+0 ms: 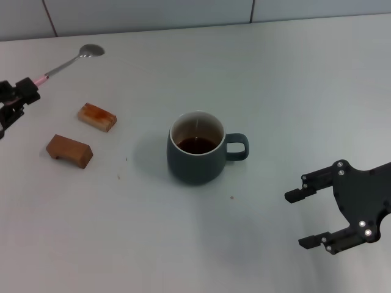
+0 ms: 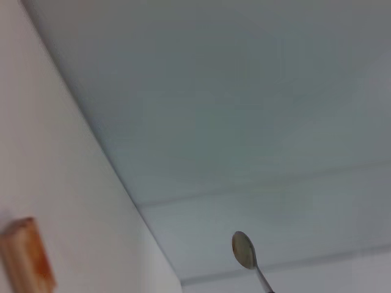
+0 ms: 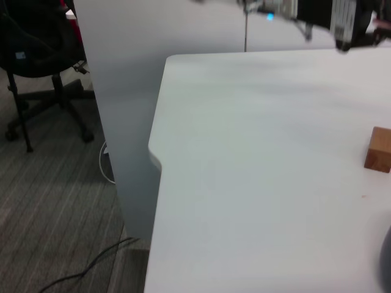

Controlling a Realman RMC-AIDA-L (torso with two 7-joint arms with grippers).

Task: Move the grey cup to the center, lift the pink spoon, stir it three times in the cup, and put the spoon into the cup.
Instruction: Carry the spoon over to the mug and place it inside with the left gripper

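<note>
The grey cup (image 1: 197, 160) stands upright in the middle of the table, handle toward my right, with dark liquid inside. My left gripper (image 1: 24, 91) at the far left edge is shut on the pink spoon (image 1: 66, 63). It grips the pink handle, and the silver bowl points away and to the right. The spoon's bowl also shows in the left wrist view (image 2: 244, 249) against the wall. My right gripper (image 1: 294, 220) is open and empty at the near right, apart from the cup.
Two brown blocks (image 1: 97, 116) (image 1: 69, 151) lie left of the cup; one each shows in the left wrist view (image 2: 24, 259) and right wrist view (image 3: 380, 149). The table (image 3: 160, 110) drops to the floor at its edge, with an office chair (image 3: 36, 55) beyond.
</note>
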